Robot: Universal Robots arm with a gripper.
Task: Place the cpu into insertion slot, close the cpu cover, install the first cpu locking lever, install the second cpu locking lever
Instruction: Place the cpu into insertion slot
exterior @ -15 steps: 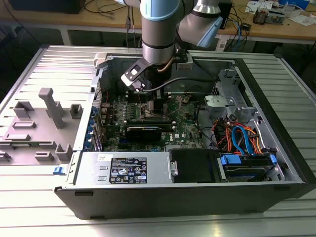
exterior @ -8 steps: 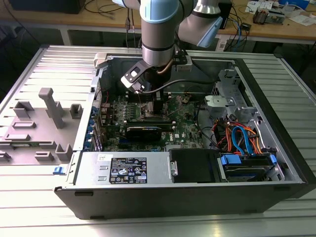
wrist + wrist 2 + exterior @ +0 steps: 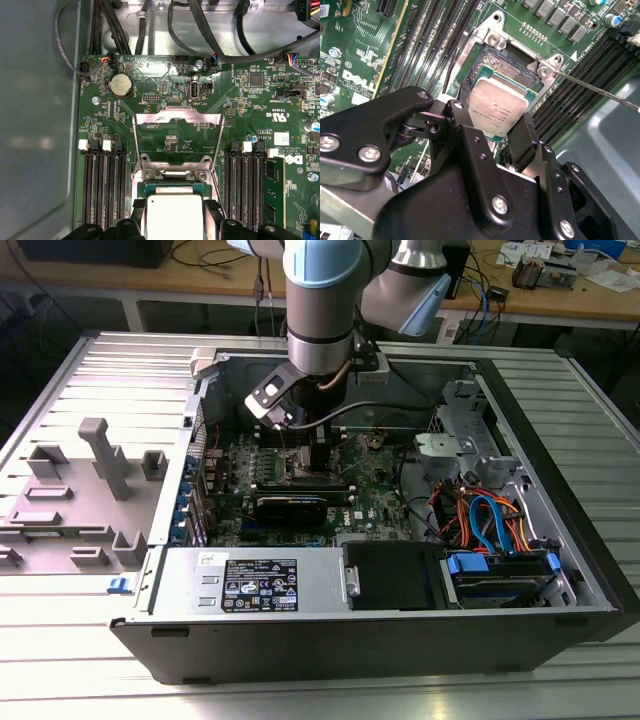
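My gripper (image 3: 492,126) is shut on the cpu (image 3: 498,106), a silver-topped square chip pinched between two black fingers (image 3: 461,116). The chip hangs just over the insertion slot (image 3: 506,69), whose gold contact field shows beyond the chip's far edge. In the first wrist view the cpu (image 3: 175,216) sits between the fingertips (image 3: 212,209) at the slot's rim (image 3: 172,174). The cpu cover (image 3: 177,116) is swung open, its silvery frame lying back over the board. A thin locking lever (image 3: 600,91) sticks out sideways, unlatched. In the exterior view the gripper (image 3: 303,440) reaches down into the computer case.
Black memory slots (image 3: 102,185) flank the socket on both sides, with one module (image 3: 274,192) fitted. Black cables (image 3: 200,30) run along the case wall. A drive cage with orange and blue cables (image 3: 480,520) and a power supply (image 3: 260,580) fill the case's front. A grey fixture (image 3: 90,490) lies on the exterior view's left.
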